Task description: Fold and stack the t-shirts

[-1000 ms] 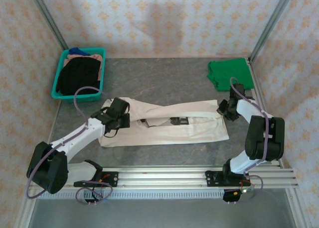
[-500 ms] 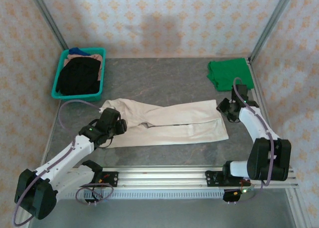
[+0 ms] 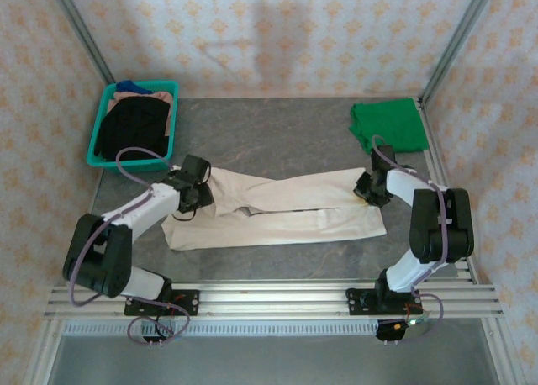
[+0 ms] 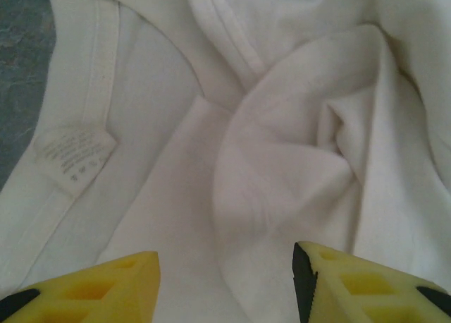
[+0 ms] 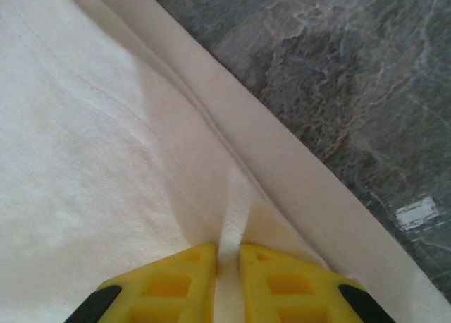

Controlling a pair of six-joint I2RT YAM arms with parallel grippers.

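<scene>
While a thin ridge of the large cream cloth t-shirt (image 3: pixel 286 207) is seemingly pinched by the nearly closed right gripper (image 5: pixel 227 256), the left gripper (image 4: pixel 225 266) is held spread over its collar end. It is stretched across the grey table (image 3: pixel 277 137); a folded bright green t-shirt (image 3: pixel 385 123) is set far right.

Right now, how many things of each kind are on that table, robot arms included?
T-shirts: 2, the cream t-shirt and the green t-shirt
Baskets: 1, the teal basket; the clothes in it are too heaped to count
Robot arms: 2, the left arm and the right arm
Total: 5
</scene>
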